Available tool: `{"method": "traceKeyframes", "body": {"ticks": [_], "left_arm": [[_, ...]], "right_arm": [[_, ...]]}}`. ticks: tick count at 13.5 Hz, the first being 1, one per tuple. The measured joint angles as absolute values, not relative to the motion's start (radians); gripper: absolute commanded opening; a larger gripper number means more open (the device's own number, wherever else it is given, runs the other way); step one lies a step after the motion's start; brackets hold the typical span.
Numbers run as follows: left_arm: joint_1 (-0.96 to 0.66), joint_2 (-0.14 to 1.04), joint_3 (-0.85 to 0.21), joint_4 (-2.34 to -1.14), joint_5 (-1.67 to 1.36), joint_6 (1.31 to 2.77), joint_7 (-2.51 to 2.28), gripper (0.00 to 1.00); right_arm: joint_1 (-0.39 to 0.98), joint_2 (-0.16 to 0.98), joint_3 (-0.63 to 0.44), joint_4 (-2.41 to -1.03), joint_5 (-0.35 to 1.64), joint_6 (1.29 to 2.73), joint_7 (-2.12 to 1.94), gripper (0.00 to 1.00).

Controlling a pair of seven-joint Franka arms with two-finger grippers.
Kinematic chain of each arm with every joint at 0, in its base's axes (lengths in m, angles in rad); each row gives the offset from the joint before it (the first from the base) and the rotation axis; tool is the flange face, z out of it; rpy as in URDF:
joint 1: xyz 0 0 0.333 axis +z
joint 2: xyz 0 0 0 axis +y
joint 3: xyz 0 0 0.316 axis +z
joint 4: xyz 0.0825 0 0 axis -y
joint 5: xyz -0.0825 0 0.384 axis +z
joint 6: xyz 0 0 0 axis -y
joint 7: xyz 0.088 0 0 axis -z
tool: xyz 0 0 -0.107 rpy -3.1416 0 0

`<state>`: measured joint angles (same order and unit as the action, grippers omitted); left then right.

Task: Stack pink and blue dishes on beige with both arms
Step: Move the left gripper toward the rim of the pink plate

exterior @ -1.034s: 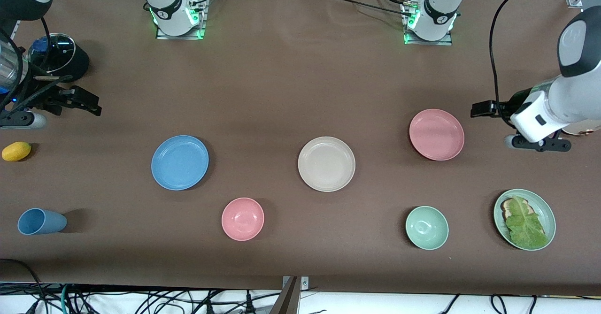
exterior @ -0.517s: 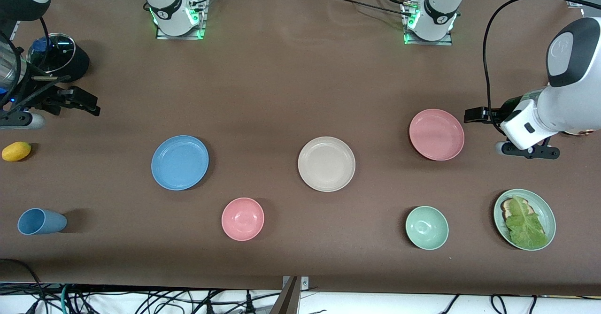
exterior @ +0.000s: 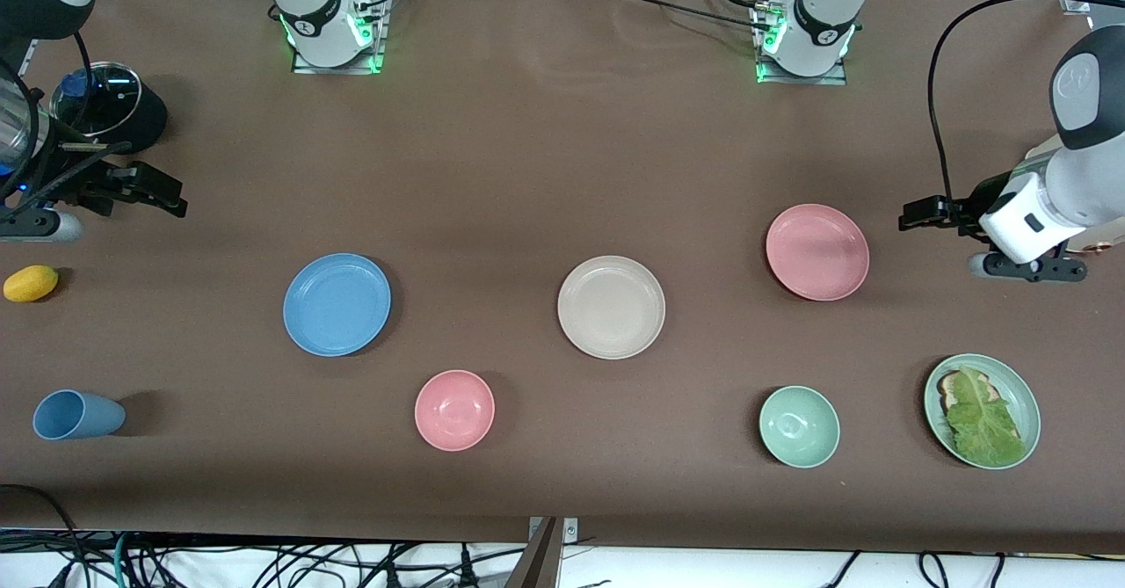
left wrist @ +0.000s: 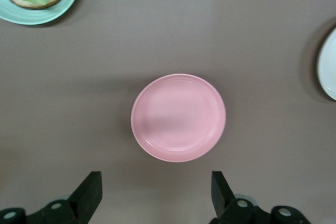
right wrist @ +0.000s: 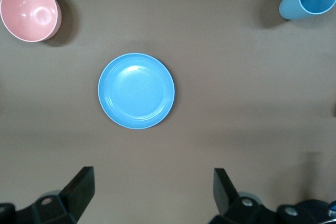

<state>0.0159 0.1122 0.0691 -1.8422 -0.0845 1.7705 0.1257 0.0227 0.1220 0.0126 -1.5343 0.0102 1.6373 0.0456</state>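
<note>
Plates lie apart: pink plate (exterior: 817,251) and blue plate (exterior: 337,304) flank beige plate (exterior: 611,307); left gripper (left wrist: 155,192) and right gripper (right wrist: 152,190) are held spread, empty.

Brown table (exterior: 545,157) carries 4 plates (exterior: 611,307).

Four flat round plates lie on the brown table: one salmon-pink matte plate (exterior: 817,251), one light-blue matte plate (exterior: 337,304), one cream-beige matte plate (exterior: 611,307) and one mint-green plate (exterior: 1019,395) carrying a single piece of toast under a lettuce leaf (exterior: 980,417). There are two small deep bowls, one pink (exterior: 454,410) and one mint-green (exterior: 799,426). One blue cup (exterior: 77,415) stands upright, one yellow lemon-shaped object (exterior: 31,283) sits alone, and one black pot with a glass lid (exterior: 107,113) stands near the right arm's end. Two white robot arms carry two black grippers, the left gripper (left wrist: 157,195) and the right gripper (right wrist: 155,192).
</note>
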Motion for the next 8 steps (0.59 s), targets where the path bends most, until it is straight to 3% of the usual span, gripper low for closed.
{"method": "traceKeyframes", "body": {"ticks": [8], "left_arm": [[0.029, 0.007, 0.202, -2.169, -0.198, 1.998, 0.303, 1.00]], "right_arm": [[0.023, 0.122, 0.012, -1.535, 0.010, 1.637, 0.046, 1.00]]}}
